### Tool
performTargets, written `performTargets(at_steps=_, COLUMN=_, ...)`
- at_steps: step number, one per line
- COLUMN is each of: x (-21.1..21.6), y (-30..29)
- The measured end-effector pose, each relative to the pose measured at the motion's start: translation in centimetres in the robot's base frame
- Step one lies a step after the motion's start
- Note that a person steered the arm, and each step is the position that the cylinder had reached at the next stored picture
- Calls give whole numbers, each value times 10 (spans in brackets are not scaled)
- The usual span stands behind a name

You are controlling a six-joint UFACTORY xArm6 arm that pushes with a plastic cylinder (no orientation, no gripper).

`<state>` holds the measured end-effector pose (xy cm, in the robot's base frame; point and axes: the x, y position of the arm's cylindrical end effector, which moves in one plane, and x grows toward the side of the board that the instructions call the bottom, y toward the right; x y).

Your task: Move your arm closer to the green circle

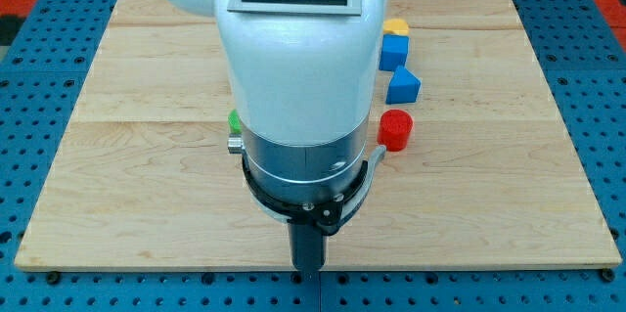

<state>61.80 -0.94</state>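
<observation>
Showing the white xArm6 arm (293, 58) over a pale wooden board (147, 204), its dark rod ends at my tip (308, 271) on the board's bottom edge. No gripper is fitted, so nothing is clasped or released. Only a sliver of green block (235, 121), presumably the green circle, shows at the arm's left flank, up-board and left of my tip; its shape is hidden. A yellow block (395, 26), two blue blocks (392, 52) (402, 86) and a red cylinder (396, 129) line the view's right, well apart from my tip.
</observation>
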Motion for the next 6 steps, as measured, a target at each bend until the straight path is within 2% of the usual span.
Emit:
performTargets(at_steps=1, x=-6, y=-11)
performTargets(at_steps=2, x=-29, y=-51)
performTargets(at_steps=3, x=-29, y=-66)
performTargets(at_steps=5, x=-30, y=-70)
performTargets(at_steps=6, x=-58, y=-83)
